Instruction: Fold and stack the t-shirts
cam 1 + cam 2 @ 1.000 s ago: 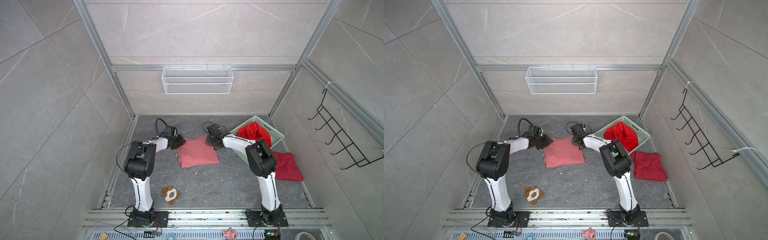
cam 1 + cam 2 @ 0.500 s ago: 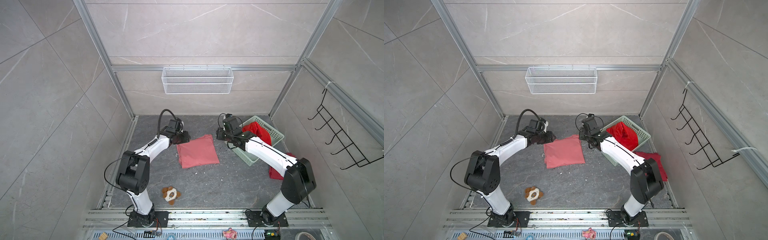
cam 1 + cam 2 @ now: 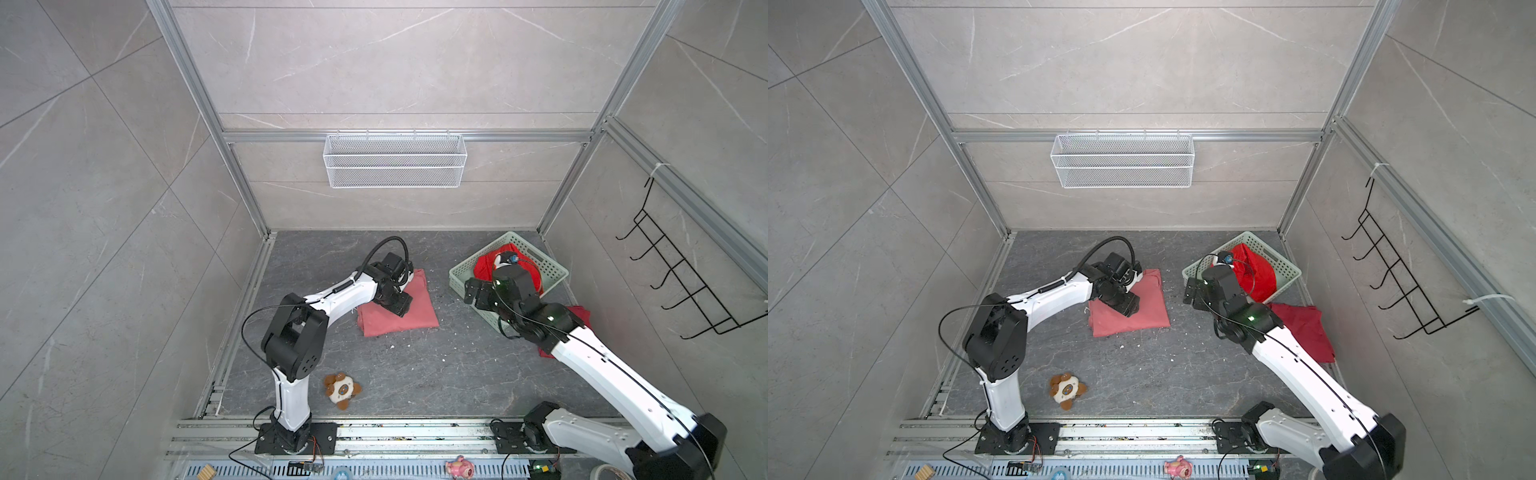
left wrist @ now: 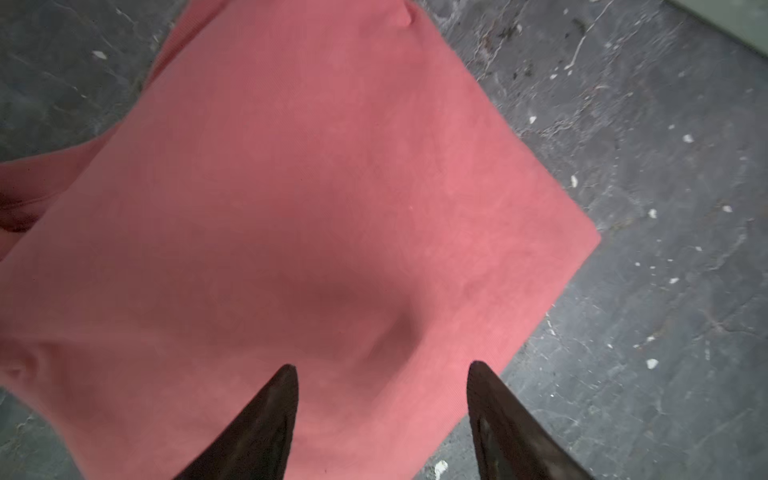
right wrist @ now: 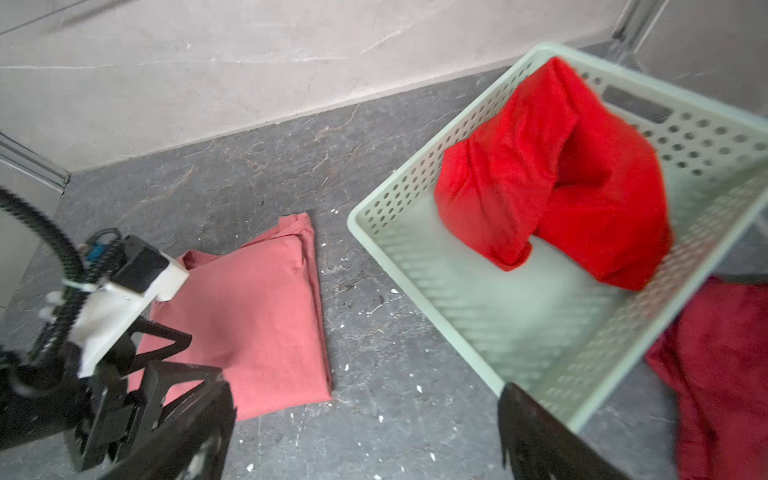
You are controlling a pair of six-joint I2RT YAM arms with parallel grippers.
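A salmon-pink t-shirt (image 3: pixel 401 320) (image 3: pixel 1138 318) lies folded flat on the dark floor. My left gripper (image 4: pixel 382 365) (image 3: pixel 397 305) (image 3: pixel 1125 305) hovers over it, open, with nothing between the fingers. A bright scarlet t-shirt (image 5: pixel 561 174) (image 3: pixel 1254 270) is bunched up in a pale green basket (image 5: pixel 357 224) (image 3: pixel 457 276). A dark crimson t-shirt (image 3: pixel 1304 328) (image 5: pixel 727 353) lies on the floor beside the basket, partly hidden by my right arm in a top view. My right gripper (image 5: pixel 365 388) (image 3: pixel 473 293) stands wide open above bare floor between the pink shirt and the basket's near corner.
A small brown-and-white plush toy (image 3: pixel 343 388) (image 3: pixel 1066 388) lies on the floor near the left arm's base. A white wire basket (image 3: pixel 395 166) hangs on the back wall and a black hook rack (image 3: pixel 681 286) on the right wall.
Both grippers have left the pink shirt's far corners, risen and opened. The left one now hangs over the shirt; the right arm has swung right towards the basket.
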